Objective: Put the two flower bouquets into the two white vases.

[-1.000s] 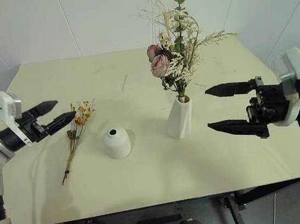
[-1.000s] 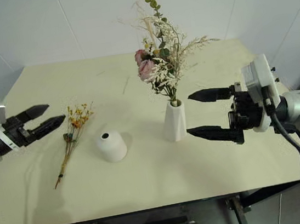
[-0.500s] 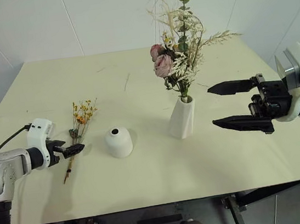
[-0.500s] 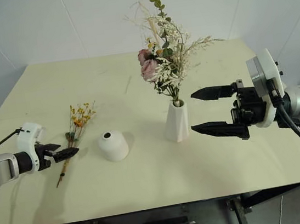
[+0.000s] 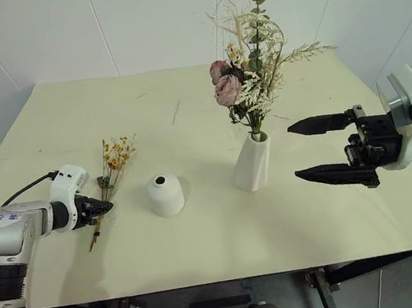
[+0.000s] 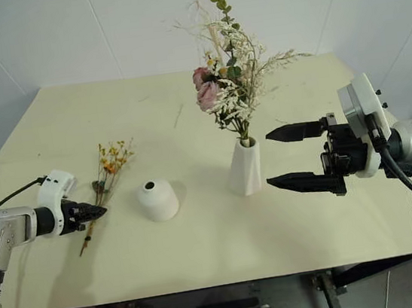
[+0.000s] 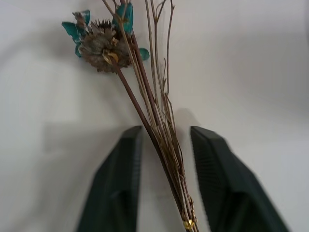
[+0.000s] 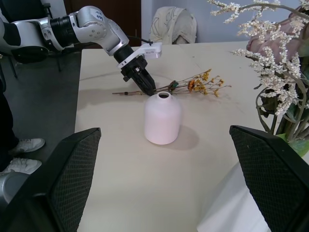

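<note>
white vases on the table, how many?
2. The short squat vase stands empty near the table's middle, right of the slim bouquet. The taller vase stands to its right, holding the pink-rose bouquet.

Bright, even light with soft shadows (the left wrist view is blurred up close).

A bare test room or lab is suggested. A plain cream table (image 5: 203, 245) is set against white panelled walls (image 5: 151, 24), which rise directly behind the table. Beyond the table's far end, a grey floor (image 8: 43, 92), a dark door (image 8: 104, 9) and what may be a draped chair (image 8: 173, 26) are seen. A person's white shoes (image 8: 24, 154) are seen beside the table.
</note>
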Controlling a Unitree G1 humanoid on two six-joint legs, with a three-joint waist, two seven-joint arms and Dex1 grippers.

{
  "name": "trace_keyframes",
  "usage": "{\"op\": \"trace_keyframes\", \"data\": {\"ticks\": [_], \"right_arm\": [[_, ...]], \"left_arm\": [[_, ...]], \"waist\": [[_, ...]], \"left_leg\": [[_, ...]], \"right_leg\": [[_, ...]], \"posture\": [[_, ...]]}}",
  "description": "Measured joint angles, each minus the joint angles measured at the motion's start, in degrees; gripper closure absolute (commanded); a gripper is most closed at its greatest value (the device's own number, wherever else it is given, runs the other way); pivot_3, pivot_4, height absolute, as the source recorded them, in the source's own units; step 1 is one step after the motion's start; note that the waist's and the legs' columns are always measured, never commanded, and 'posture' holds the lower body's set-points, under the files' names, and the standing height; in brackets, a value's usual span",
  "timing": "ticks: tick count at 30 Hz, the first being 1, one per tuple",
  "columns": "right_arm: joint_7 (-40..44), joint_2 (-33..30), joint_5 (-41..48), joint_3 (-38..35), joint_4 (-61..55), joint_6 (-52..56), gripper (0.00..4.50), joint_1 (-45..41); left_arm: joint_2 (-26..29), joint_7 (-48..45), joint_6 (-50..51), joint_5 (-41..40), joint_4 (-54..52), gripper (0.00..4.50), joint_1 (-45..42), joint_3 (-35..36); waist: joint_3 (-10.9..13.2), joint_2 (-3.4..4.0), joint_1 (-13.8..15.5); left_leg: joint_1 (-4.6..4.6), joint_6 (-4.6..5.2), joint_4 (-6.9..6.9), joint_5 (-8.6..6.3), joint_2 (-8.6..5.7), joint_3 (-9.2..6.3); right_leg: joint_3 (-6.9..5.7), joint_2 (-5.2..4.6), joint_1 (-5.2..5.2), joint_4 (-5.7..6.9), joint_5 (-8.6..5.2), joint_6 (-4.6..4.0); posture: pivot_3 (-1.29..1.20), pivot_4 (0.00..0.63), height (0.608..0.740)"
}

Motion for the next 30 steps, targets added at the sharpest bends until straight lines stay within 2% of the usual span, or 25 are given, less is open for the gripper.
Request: {"op": "trace_keyframes", "data": {"ticks": [2, 3, 9, 14, 19, 23, 25, 30], "right_arm": [[-0.08, 0.00, -0.11, -0.12, -0.02, -0.03, 0.00, 0.72], [-0.12, 0.00, -0.20, -0.16, -0.01, -0.04, 0.00, 1.05], [-0.13, 0.00, -0.26, -0.65, 0.00, -0.20, 0.00, 1.50], [-0.14, 0.02, -0.41, -0.66, 0.00, -0.50, 0.00, 1.95], [-0.06, 0.03, -0.41, -0.66, 0.01, -1.17, 0.00, 1.95], [-0.01, 1.14, 0.99, -0.94, 0.03, -1.40, 0.00, 1.68], [-0.03, 1.68, 2.30, -1.01, 0.01, -1.42, 0.00, 1.02], [-0.71, 1.68, 3.24, -1.36, -0.02, -1.41, 0.00, 0.61]], "left_arm": [[-0.47, 0.59, 0.09, 0.46, 1.19, 4.42, -1.16, 0.01], [-0.64, 0.94, 0.08, 0.68, 1.35, 4.47, -1.68, 0.07], [-2.91, 2.24, -4.53, 1.23, 4.04, 4.47, -4.11, 2.56], [-7.67, 1.05, -16.63, -1.25, 4.82, 4.47, -7.74, 9.87], [-12.35, -8.35, -27.59, -7.67, 1.97, 4.47, -8.06, 13.45], [-18.86, -18.16, -37.20, -16.04, 0.79, 4.47, -10.14, 17.78], [-19.97, -20.50, -38.42, -20.08, 0.41, 4.47, -12.01, 19.42], [-20.75, -23.54, -38.03, -24.49, 0.35, 4.47, -12.59, 19.98]], "waist": [[0.00, 0.00, 0.02], [0.00, 0.00, 0.04], [0.00, 0.00, 0.04], [0.00, 0.00, 0.44], [0.00, 0.00, 0.68], [0.00, 0.00, 1.13], [0.00, 0.01, 1.13], [-0.01, 0.01, 1.20]], "left_leg": [[0.00, 0.00, 0.01, 0.00, 0.00, -0.01], [0.00, 0.00, 0.02, 0.00, 0.00, 0.00], [0.00, 0.00, 0.05, 0.00, 0.00, -0.01], [-0.01, -0.01, 0.12, 0.00, 0.00, 0.01], [0.01, -0.02, 0.12, 0.01, 0.00, 0.02], [0.00, -0.02, 0.24, 0.01, 0.00, 0.02], [0.01, -0.02, 0.29, 0.01, 0.00, 0.03], [0.03, -0.01, 0.43, 0.01, 0.00, 0.00]], "right_leg": [[-0.01, 0.00, 0.00, 0.01, 0.00, 0.00], [0.00, 0.00, 0.01, 0.01, 0.00, 0.01], [-0.01, 0.01, 0.00, 0.08, 0.01, 0.01], [0.00, -0.01, 0.03, 0.09, 0.03, 0.05], [0.00, 0.00, 0.02, 0.13, 0.03, 0.05], [-0.01, 0.01, 0.04, 0.19, 0.04, 0.07], [0.01, 0.01, 0.07, 0.20, 0.06, 0.10], [0.01, 0.02, 0.15, 0.21, 0.08, 0.14]], "posture": [[0.00, 0.150, 0.740], [0.00, 0.150, 0.740], [0.00, 0.150, 0.740], [0.00, 0.150, 0.740], [0.00, 0.150, 0.740], [0.00, 0.150, 0.740], [0.00, 0.150, 0.740], [0.00, 0.150, 0.740]]}}
